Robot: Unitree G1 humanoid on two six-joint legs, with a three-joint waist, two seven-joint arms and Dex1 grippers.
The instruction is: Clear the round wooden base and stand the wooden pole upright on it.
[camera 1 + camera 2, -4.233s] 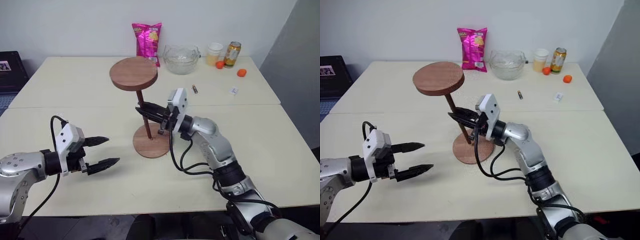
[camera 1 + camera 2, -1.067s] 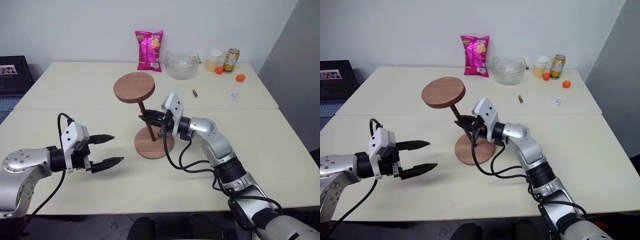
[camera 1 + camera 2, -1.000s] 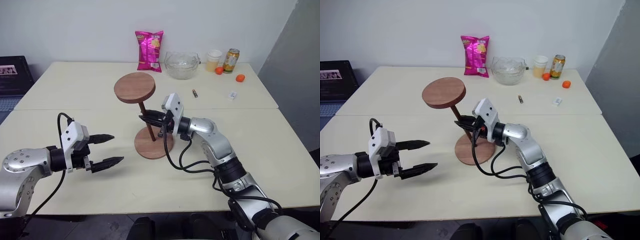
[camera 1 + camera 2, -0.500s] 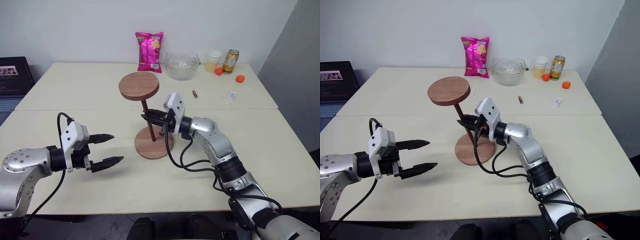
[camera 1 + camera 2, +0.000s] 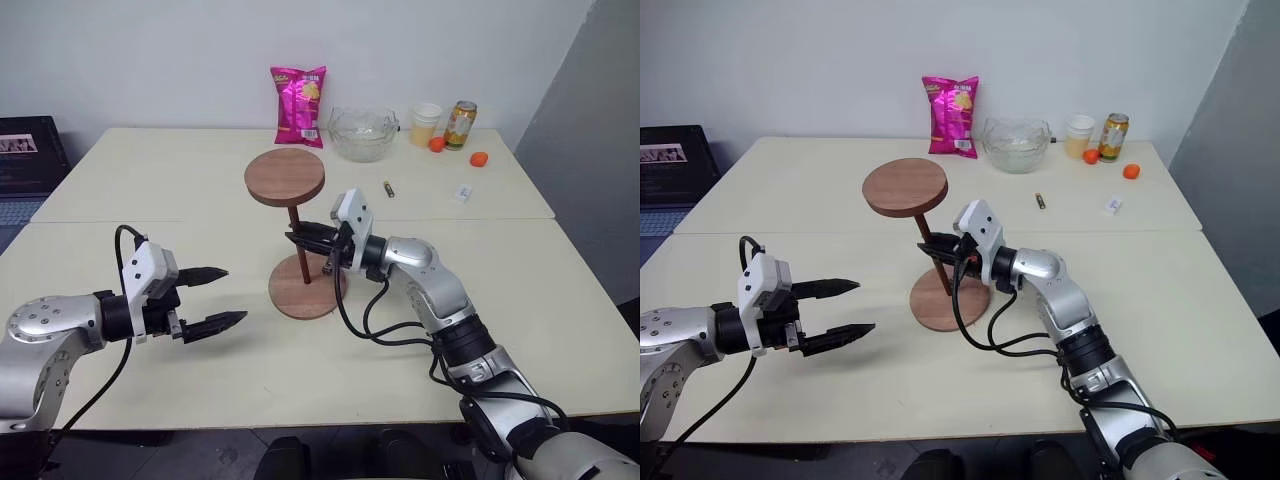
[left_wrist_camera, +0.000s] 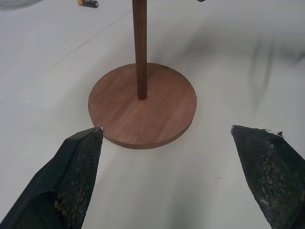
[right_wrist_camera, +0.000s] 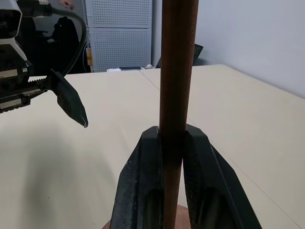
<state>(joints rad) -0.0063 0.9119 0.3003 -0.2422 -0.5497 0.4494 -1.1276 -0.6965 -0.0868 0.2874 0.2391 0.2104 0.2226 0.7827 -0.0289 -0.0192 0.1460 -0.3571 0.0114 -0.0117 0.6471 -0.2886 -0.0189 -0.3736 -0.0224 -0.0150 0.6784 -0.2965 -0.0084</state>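
My right pincer (image 5: pixel 308 236) pinches the thin dark-brown wooden pole (image 5: pixel 297 236) mid-length, its long axis upright, foot at the centre of the flat round reddish-brown wooden base (image 5: pixel 306 291), while my left pincer (image 5: pixel 218 297), spread empty, waits well apart.

A pink snack bag (image 5: pixel 298 104) stands upright at the far edge of the cream counter (image 5: pixel 150 180). Beside it sits a clear glass bowl (image 5: pixel 363 133), then a pale cup (image 5: pixel 427 122) and a drinks can (image 5: pixel 460 123). Two small orange fruits (image 5: pixel 437 143) (image 5: pixel 480 157) lie near them. A battery (image 5: pixel 388 187) and a small white packet (image 5: pixel 461 192) lie nearer.
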